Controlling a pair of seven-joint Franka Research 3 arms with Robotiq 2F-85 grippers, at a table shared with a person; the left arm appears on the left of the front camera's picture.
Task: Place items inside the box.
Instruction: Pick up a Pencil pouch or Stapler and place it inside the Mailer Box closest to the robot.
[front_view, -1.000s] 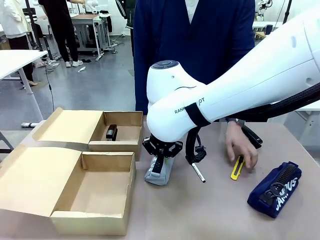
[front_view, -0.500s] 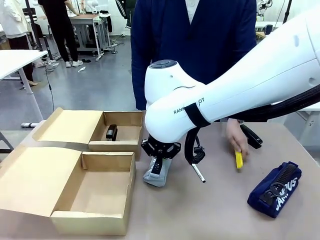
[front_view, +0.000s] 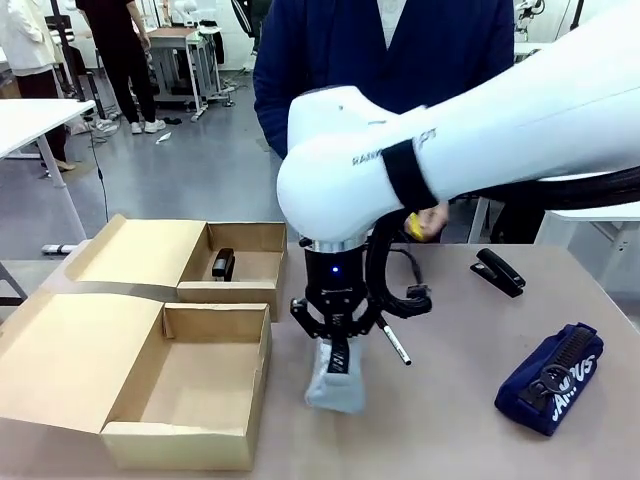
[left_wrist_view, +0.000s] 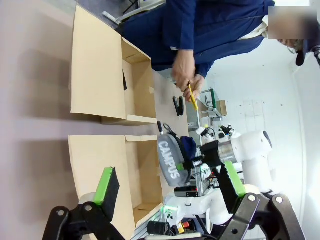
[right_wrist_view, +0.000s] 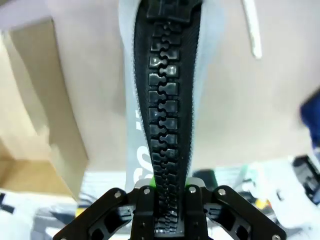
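- We see the right gripper (front_view: 339, 355) at lower centre of the front view, its fingers pinched together on the upper end of the light grey zip pouch (front_view: 334, 386).
- The pouch hangs upright, just right of the near open box (front_view: 256, 372). We cannot tell whether its bottom edge is clear of the table.
- In the right wrist view, the right gripper (right_wrist_view: 169, 194) bites on the black zip ridge of the pouch (right_wrist_view: 168, 100), which runs up the middle of the frame.
- We judge this a soft, light fabric thing. It should sag and swing, so the toothed zip looks the firmest place to hold.
- The left gripper (left_wrist_view: 167, 172) sits at the bottom of its own view, fingers wide apart, holding nothing.
- At right, the navy "CAMPUS" zip pouch (front_view: 550, 378) lies on the table, well apart from the boxes.
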